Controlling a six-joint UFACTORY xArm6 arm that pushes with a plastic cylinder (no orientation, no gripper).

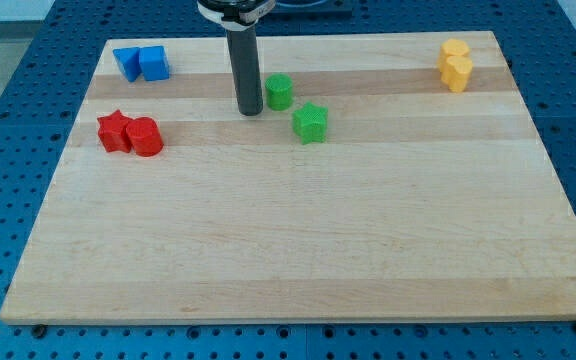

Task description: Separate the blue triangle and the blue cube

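The blue triangle (127,63) and the blue cube (154,63) sit touching side by side near the board's top left corner, the triangle on the left. My tip (249,110) rests on the board well to the right of them and a little lower, just left of a green round block (279,91). It touches neither blue block.
A green star (310,122) lies right of and below my tip. A red star (114,131) and a red cylinder (146,137) touch at the left. Two yellow blocks (455,65) sit together at the top right. The wooden board (298,240) lies on a blue perforated table.
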